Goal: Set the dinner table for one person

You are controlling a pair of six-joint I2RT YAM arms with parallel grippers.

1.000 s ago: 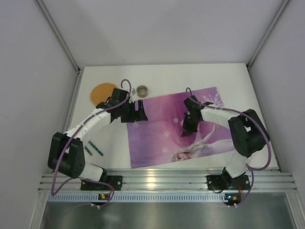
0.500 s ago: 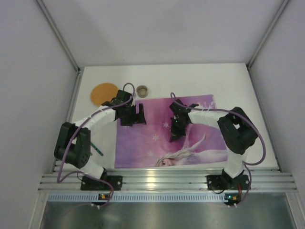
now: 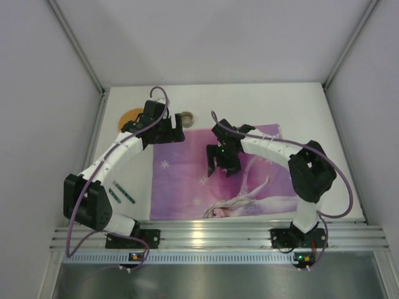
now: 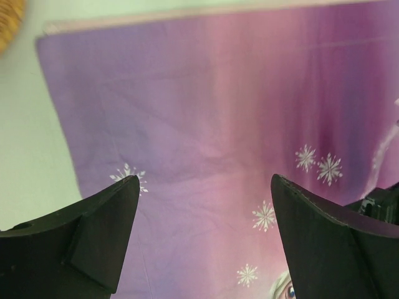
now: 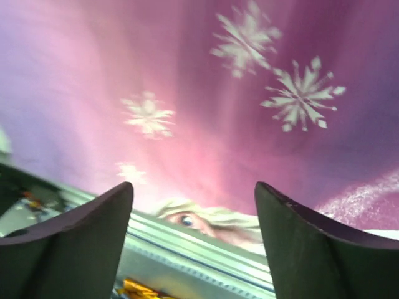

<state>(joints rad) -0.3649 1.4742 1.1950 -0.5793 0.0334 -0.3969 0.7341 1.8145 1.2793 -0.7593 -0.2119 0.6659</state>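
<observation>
Left wrist view shows the left gripper with fingers spread wide and empty above the placemat's far left corner. The right gripper, equally spread and empty, hangs over the placemat's middle. The dinner table lies beneath the placemat, and laying the placemat flat seems the only step done. An orange disc, half hidden by the left arm, and a small ring beyond the placemat, plus two green sticks left of it, too small to identify, await placing.

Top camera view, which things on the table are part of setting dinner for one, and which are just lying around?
Part of the job: dinner table; purple placemat lying flat on it; orange round mat at far left; probably the two green sticks near the left edge.

Lying about, or unclear: small grey ring beside the placemat's far edge, too small to identify.
</observation>
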